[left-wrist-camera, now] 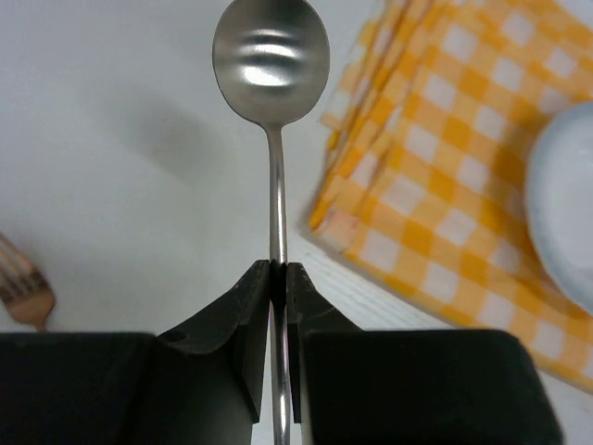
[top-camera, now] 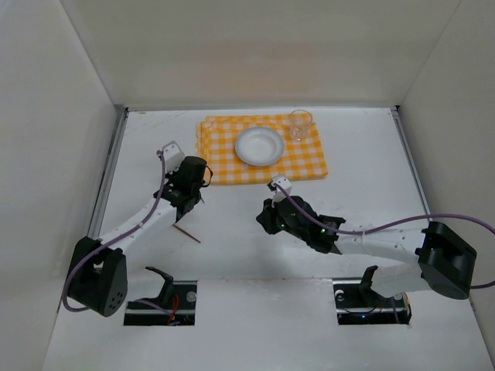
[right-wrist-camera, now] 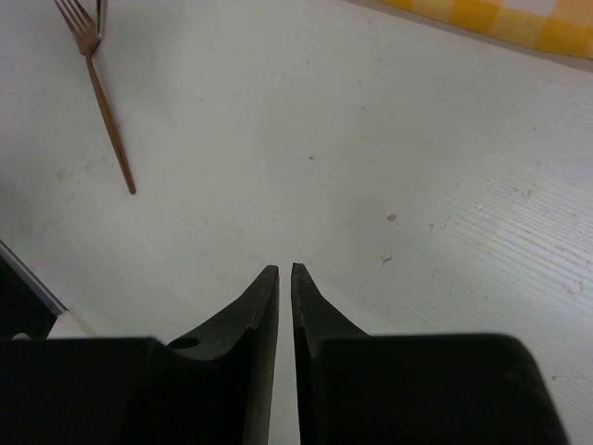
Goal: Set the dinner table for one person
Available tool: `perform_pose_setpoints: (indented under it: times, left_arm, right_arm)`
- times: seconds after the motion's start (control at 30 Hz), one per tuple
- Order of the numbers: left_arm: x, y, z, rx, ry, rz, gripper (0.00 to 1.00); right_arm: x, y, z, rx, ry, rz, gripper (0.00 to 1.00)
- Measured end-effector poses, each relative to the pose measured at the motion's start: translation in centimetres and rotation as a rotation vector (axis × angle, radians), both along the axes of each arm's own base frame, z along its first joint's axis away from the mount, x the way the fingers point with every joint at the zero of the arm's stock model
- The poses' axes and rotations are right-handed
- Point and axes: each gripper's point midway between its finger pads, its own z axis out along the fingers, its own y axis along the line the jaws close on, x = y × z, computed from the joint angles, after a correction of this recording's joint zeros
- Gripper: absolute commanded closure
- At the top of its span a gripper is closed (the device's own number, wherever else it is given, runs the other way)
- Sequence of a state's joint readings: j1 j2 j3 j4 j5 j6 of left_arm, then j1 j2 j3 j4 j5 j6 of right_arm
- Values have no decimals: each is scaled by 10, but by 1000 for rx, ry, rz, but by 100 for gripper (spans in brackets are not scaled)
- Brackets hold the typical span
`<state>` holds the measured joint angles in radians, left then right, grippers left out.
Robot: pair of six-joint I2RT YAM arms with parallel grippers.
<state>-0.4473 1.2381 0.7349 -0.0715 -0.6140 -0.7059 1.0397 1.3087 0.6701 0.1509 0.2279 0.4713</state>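
Observation:
My left gripper (top-camera: 192, 188) is shut on the thin handle of a steel spoon (left-wrist-camera: 271, 65) and holds it above the white dinner table (top-camera: 371, 193), just left of the orange-and-white checked cloth (top-camera: 259, 166). In the left wrist view the fingertips (left-wrist-camera: 252, 278) pinch the handle, with the spoon bowl pointing away. A white plate (top-camera: 259, 145) and a clear glass (top-camera: 300, 125) stand on the cloth. A copper fork (top-camera: 186, 233) lies on the table near the left arm. My right gripper (right-wrist-camera: 284, 271) is shut and empty, low over bare table near the middle.
The cloth's folded corner (left-wrist-camera: 445, 158) and the plate's rim (left-wrist-camera: 565, 204) lie right of the spoon. The fork also shows in the left wrist view (left-wrist-camera: 23, 289) and the right wrist view (right-wrist-camera: 107, 111). White walls enclose the table on three sides.

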Motion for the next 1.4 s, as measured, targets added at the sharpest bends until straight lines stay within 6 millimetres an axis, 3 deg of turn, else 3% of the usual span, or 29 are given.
perform_pose_setpoints:
  times: [0.13, 0.23, 0.4, 0.63, 0.87, 1.1, 1.3, 1.4]
  left_arm:
    - [31, -32, 29, -9, -79, -110, 100]
    - [59, -51, 35, -28, -93, -179, 100]
    - [108, -70, 16, 5, -48, -265, 100]
    - [148, -85, -15, 73, 10, -351, 100]
    - [164, -90, -40, 84, 45, -393, 100]
    - [164, -92, -67, 88, 94, -413, 99]
    - [164, -93, -72, 87, 104, -417, 95]
    - [164, -95, -73, 87, 105, -419, 89]
  right_arm:
    - [2, -1, 0, 3, -2, -7, 84]
    - [2, -3, -3, 0, -1, -9, 83]
    - [4, -6, -3, -1, -5, -21, 83]
    - [5, -5, 1, 8, -11, -23, 83]
    - [5, -5, 1, 10, -13, -24, 82]
    - [5, -5, 1, 9, -13, -25, 82]
    - [5, -5, -4, -2, -7, -25, 79]
    - [5, -5, -4, -2, -7, -26, 71]
